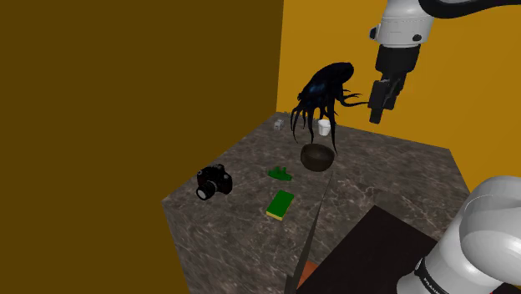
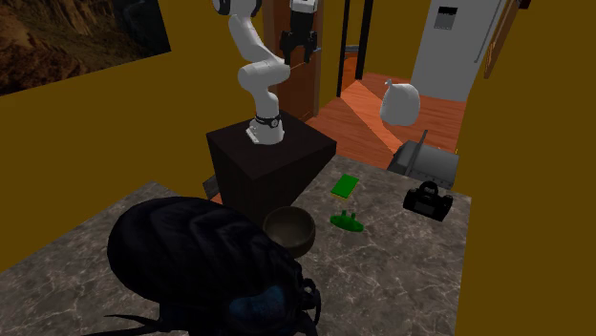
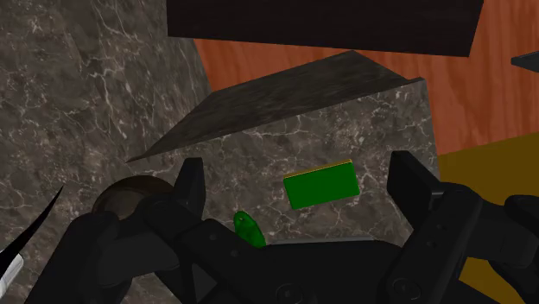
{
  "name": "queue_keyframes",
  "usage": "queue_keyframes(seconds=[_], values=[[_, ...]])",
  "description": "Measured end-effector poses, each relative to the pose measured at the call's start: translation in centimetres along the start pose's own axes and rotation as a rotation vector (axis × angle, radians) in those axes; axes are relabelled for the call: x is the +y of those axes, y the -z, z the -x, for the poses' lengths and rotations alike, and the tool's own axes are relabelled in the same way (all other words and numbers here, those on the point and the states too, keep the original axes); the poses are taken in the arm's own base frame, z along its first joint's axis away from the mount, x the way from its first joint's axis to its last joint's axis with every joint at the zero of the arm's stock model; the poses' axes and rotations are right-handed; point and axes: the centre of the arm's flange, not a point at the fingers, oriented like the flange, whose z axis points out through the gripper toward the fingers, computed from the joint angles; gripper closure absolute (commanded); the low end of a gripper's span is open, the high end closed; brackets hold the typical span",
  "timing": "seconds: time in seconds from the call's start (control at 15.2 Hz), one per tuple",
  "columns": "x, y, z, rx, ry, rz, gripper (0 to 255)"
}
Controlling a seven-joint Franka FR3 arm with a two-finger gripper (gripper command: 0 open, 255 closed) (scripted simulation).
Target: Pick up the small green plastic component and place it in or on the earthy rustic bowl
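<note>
pincer (image 3: 299, 168): wide apart, empty | green component (image 3: 248, 229): on table (image 3: 104, 86), well below pincer

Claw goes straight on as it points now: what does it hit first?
Likely the flat green block on the marble tabletop, framed by the open claw in the wrist view. Nothing visible in between, though depth is uncertain.

black camera (image 1: 214, 181) | green flat block (image 1: 280, 204) | black octopus figure (image 1: 326, 92)

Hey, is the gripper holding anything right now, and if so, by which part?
Nothing is held. The gripper hangs open high above the table, and the small green part lies on it near the bowl.
</note>
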Motion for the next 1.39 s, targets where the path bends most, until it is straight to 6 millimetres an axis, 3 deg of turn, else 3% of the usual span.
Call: queue_keyframes(seconds=[0.13, 0.26, 1.39], values=[[0.1, -0.6, -0.3, 0.000, 0.003, -0.001, 0], [0.6, -2.0, -1.8, -0.001, 0.012, -0.005, 0], [4.4, -17.7, -17.1, 0.006, 0.107, -0.041, 0]])
